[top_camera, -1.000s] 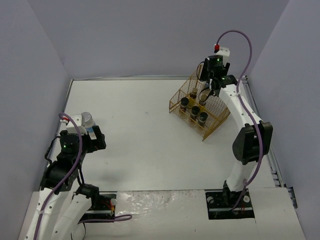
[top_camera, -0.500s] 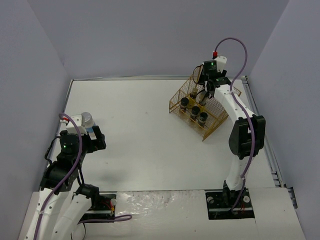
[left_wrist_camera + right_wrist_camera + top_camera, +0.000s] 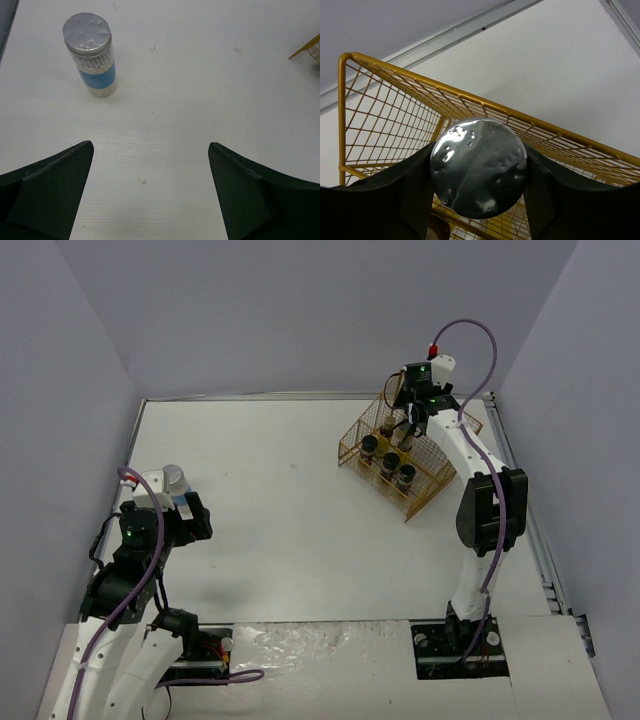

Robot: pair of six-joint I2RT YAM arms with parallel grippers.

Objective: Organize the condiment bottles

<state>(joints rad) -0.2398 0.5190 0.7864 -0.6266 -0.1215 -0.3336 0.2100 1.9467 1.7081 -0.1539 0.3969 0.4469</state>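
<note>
A pale silver-lidded jar with a blue label (image 3: 91, 55) stands on the white table at the left (image 3: 175, 480). My left gripper (image 3: 150, 165) is open and empty, just short of it. My right gripper (image 3: 479, 170) is shut on a second silver-lidded jar (image 3: 479, 167) and holds it inside the gold wire basket (image 3: 560, 132), at its back (image 3: 408, 430). Three dark black-capped jars (image 3: 389, 462) stand in a row in the basket (image 3: 432, 485). A slim bottle (image 3: 387, 426) shows behind them; any other is hidden.
The basket's corner shows at the right edge of the left wrist view (image 3: 310, 50). Grey walls close in the table on the left, back and right. The right arm (image 3: 485, 510) reaches along the table's right side.
</note>
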